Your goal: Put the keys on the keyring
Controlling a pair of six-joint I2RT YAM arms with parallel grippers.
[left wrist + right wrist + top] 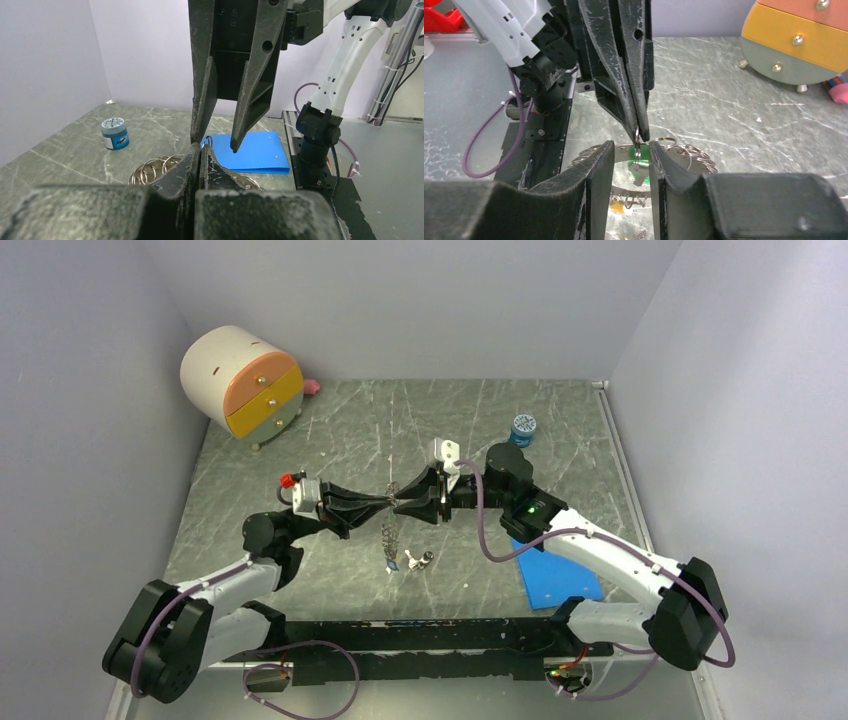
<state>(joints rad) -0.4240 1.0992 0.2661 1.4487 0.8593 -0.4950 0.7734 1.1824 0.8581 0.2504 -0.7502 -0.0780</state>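
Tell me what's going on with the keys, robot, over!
Left gripper shut on keyring, hanging down. Right gripper open, facing it tip to tip. Green key just below the pinch. Jar well clear.

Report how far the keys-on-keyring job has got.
Done: some keys seem to hang on the keyring. In hand: the left end effector pinches the ring's wire, shut; the right end effector is open around the top of the keyring. Remaining: small loose pieces, probably keys, lie on the table.
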